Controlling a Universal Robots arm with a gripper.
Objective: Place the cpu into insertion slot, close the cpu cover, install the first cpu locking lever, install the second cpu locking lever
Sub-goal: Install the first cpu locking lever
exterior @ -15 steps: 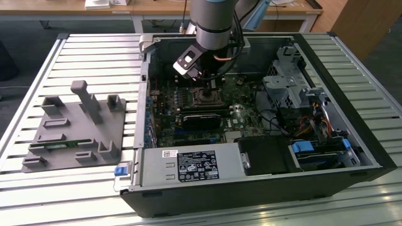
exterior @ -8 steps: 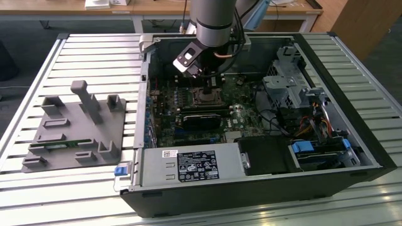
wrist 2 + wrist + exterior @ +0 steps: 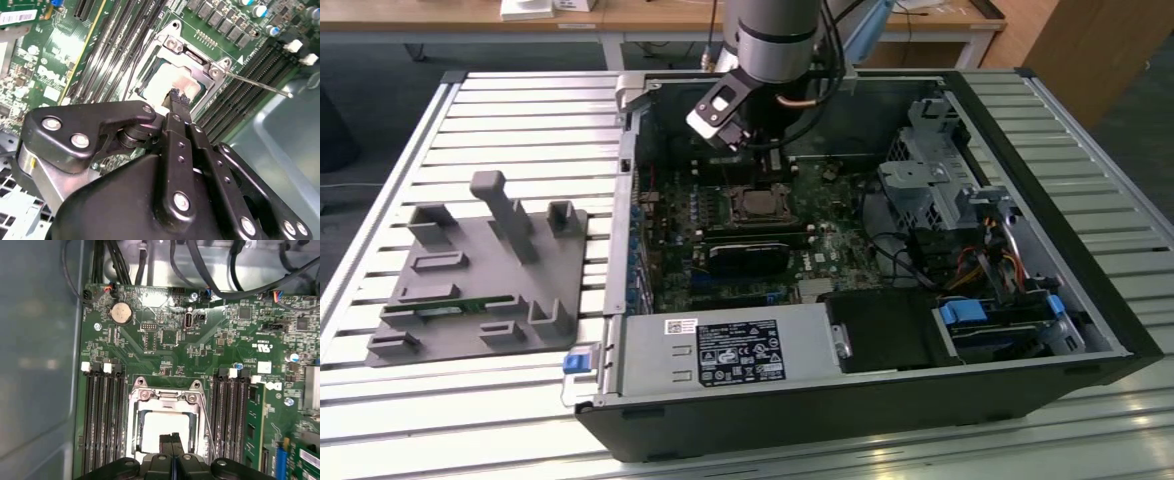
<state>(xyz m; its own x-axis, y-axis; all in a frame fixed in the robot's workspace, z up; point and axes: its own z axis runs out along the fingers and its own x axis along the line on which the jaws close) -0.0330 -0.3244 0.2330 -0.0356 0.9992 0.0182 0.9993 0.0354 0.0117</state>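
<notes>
- One black two-finger end effector is in play. Its fingertips are pinched together with nothing between them, and it hangs just over the socket middle inside the open black computer case.
- One cpu, a flat square chip with a pale metal top. It already lies in the insertion slot, the square grey-rimmed socket on the green circuit board.
- One cpu cover, a thin grey metal frame plate with a square window. It looks laid flat around the chip, with two screws at its hinge edge.
- One locking lever, a thin steel wire rod. It sticks out free past the socket, unhooked. I can't make out a second lever for sure.
- Step in hand, my read: seating the cover.
  - Press straight down on the frame metal, not on the chip top.
  - Keep clear of the loose rod.
  - Get the plate fully flat with no corner lifted.
- Two banks of long black memory slots, one on each side of the socket.
- Two green memory sticks and one round silver coin battery.
- One grey moulded fixture on the slatted metal worktop, close beside the case on the exterior view's left.
</notes>
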